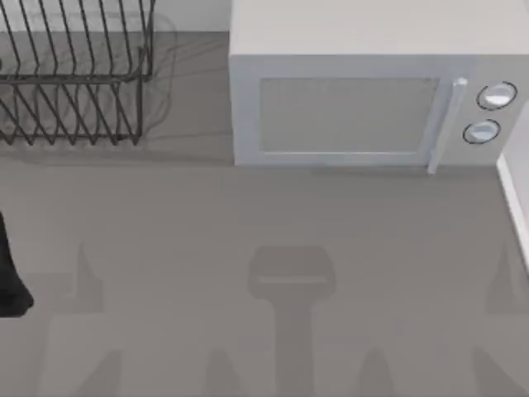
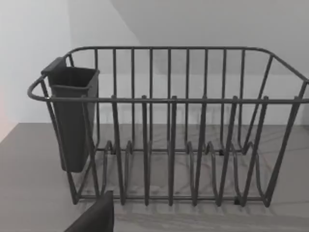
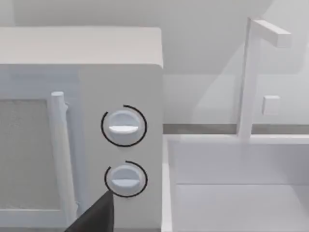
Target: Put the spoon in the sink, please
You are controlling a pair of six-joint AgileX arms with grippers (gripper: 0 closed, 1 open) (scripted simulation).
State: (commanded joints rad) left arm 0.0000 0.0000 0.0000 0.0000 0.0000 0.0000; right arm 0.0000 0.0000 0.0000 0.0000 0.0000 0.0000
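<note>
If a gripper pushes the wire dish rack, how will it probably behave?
The dish rack is open wire, so probably light and likely to slide. Its wide base suggests little tipping. The dark cup on one end may shift the balance slightly.

Sink (image 3: pixel 231 193) and rack (image 1: pixel 74 74) edge-cropped

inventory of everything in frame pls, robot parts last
rack: 1, dark wire, back left of counter
cutlery cup: 1, dark grey, hung on one end of the rack
microwave: 1, white, back centre-right, door shut, two dials
sink: 1, white, right of microwave
faucet: 1, white, behind sink
counter: 1, grey
left arm: 1, black, at left edge of top view
</note>
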